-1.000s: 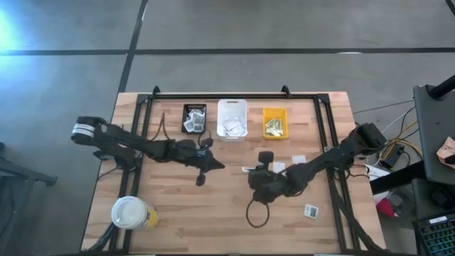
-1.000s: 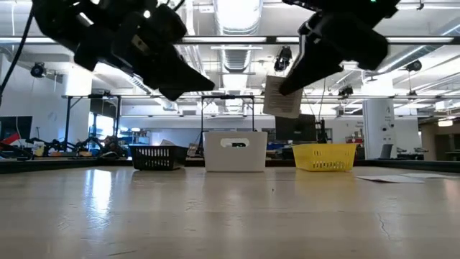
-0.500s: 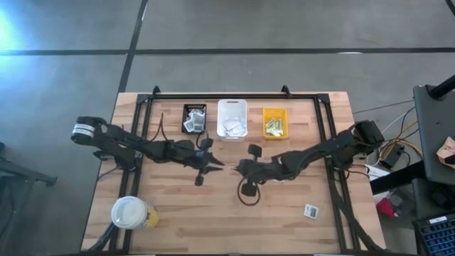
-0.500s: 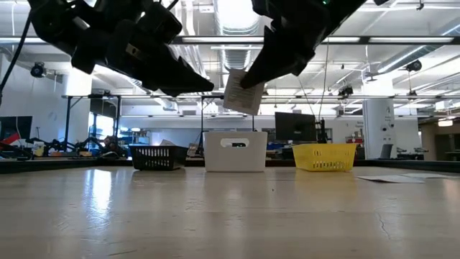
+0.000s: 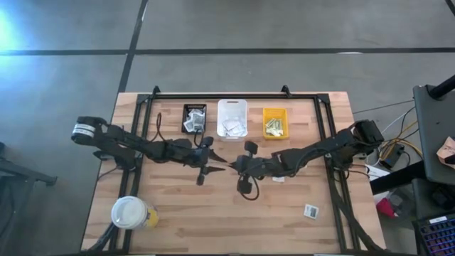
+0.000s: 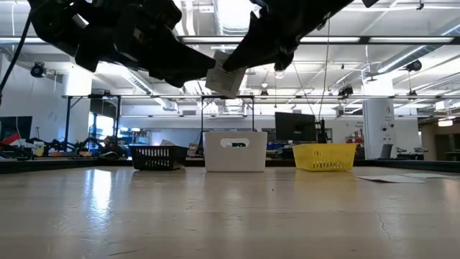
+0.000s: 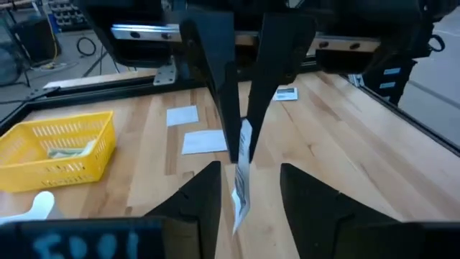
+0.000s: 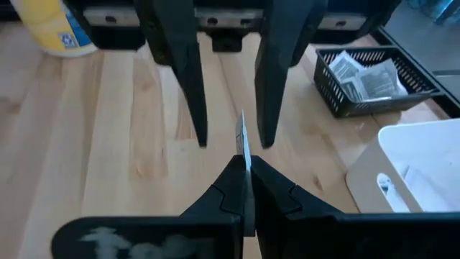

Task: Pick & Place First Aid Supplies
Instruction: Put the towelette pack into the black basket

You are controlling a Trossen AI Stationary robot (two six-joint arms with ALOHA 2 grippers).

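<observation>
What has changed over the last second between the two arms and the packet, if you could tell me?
The right end effector, shut on a white packet, carried it leftward across the table to the left end effector. The left one opened, and its fingers now stand on either side of the packet, not yet closed on it. The black bin, white bin, yellow bin and lidded cup stayed put.

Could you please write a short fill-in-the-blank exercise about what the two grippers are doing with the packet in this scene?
1. The right gripper is shut on a white ____.
2. The left gripper has its fingers ____ on either side of the packet.
3. The handover takes place ____ the table, not on it.
4. The yellow bin stands beside the ____ bin.

Missing words: packet; open; above; white
</observation>
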